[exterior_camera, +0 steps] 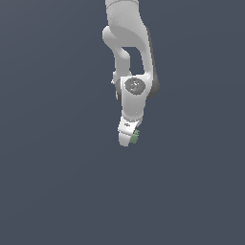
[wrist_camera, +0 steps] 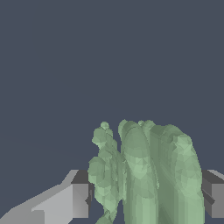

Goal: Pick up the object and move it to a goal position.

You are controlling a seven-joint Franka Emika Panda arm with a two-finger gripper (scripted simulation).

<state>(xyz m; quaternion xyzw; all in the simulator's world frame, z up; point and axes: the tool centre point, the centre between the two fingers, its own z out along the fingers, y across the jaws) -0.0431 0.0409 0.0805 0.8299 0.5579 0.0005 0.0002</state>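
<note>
The object [exterior_camera: 135,137] is a tiny lumpy light-green thing at the tip of my white gripper [exterior_camera: 129,139] in the exterior view. In the wrist view the object [wrist_camera: 144,175] fills the space between my two fingers, one finger [wrist_camera: 74,199] on one side and the other finger [wrist_camera: 214,197] on the opposite side, both pressed against it. My gripper [wrist_camera: 146,199] is shut on the object. The white arm hangs down from the top of the exterior view. No goal marker shows in either view.
Only a plain dark grey-blue surface [exterior_camera: 57,182] surrounds the arm in both views.
</note>
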